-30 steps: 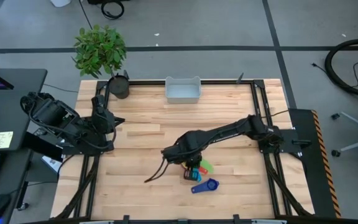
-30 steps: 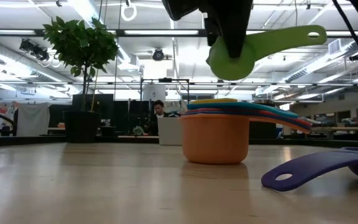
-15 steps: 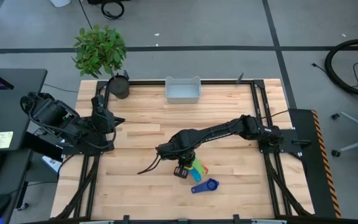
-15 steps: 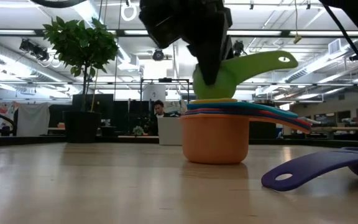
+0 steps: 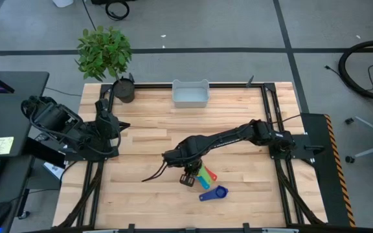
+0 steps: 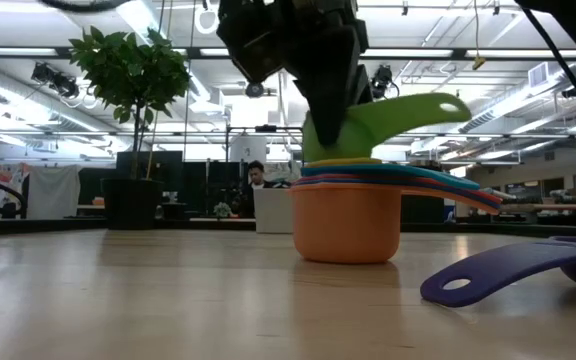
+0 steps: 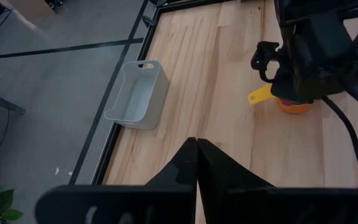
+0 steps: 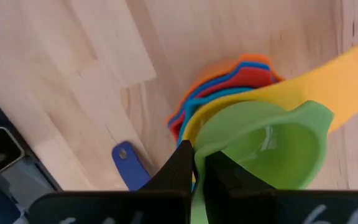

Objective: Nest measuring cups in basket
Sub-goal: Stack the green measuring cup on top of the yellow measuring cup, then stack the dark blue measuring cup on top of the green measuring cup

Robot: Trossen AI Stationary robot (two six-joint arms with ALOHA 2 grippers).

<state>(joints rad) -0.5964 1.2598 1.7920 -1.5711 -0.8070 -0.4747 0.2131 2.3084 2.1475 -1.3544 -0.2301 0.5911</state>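
Note:
A stack of nested measuring cups (image 6: 348,215), orange outermost, stands on the wooden table toward its near edge. My right gripper (image 8: 199,163) is shut on a green cup (image 8: 260,146) right above the stack. The green bowl (image 6: 368,135) reaches down to the stack's top, and whether it touches I cannot tell. A dark blue cup (image 5: 214,193) lies on the table beside the stack. The pale basket (image 5: 190,94) stands at the far edge. My left gripper (image 7: 196,144) waits shut at the table's left side. My right gripper pinches the green cup's bowl wall at the rim (image 8: 201,149), one finger inside the bowl and one outside. The fingers come steeply from above, on the side opposite the handle. The cup is tilted, its handle (image 6: 438,105) raised, its bowl low over the stack.
A dark round pot (image 5: 124,89) with a green plant (image 5: 103,50) stands at the far left corner. Black rails (image 5: 267,110) run along the table's sides. Bare wood lies between the stack and the basket.
My right gripper has come down and a little toward the table's left edge, rolling its wrist, still shut on the green cup. The cup hung clear above the stack a second ago; now its bowl is at the stack's top, handle tipped up.

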